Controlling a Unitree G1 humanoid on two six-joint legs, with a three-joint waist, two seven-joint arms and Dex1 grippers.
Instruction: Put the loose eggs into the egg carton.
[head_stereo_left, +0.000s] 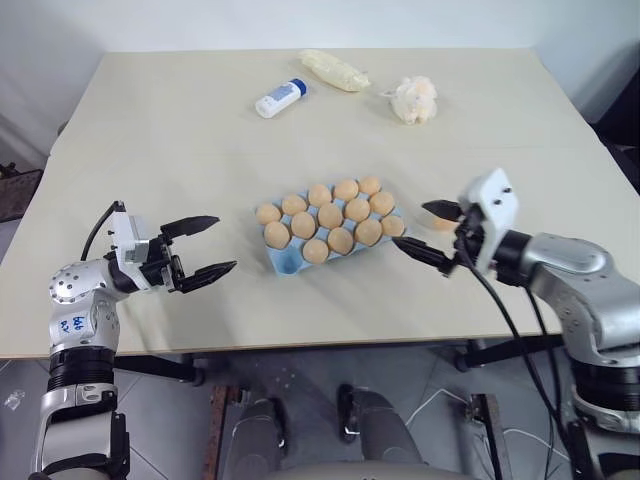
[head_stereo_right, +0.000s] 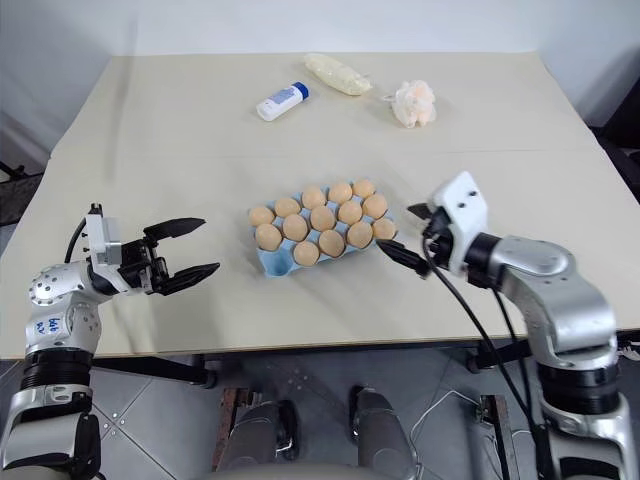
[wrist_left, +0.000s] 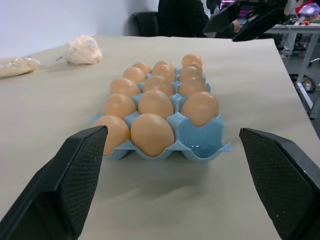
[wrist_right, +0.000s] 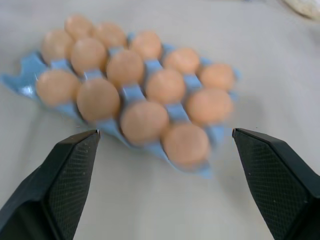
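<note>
Filling looks nearly done: the egg carton (head_stereo_left: 330, 232) sits mid-table with eggs (head_stereo_left: 329, 215) in all cups but one corner cup nearest the left tool (head_stereo_left: 203, 246). Both tools, left and right (head_stereo_left: 431, 232), stand spread and empty beside it; next comes finding any remaining loose egg.

I see tan-brown eggs (head_stereo_left: 330, 215) in a light blue egg carton (head_stereo_left: 285, 261) between my black jaws, on a pale beige surface (head_stereo_left: 150, 130); beyond them a white bottle (head_stereo_left: 280, 98) with blue cap and a fluffy white-yellow clump (head_stereo_left: 415, 99)
</note>
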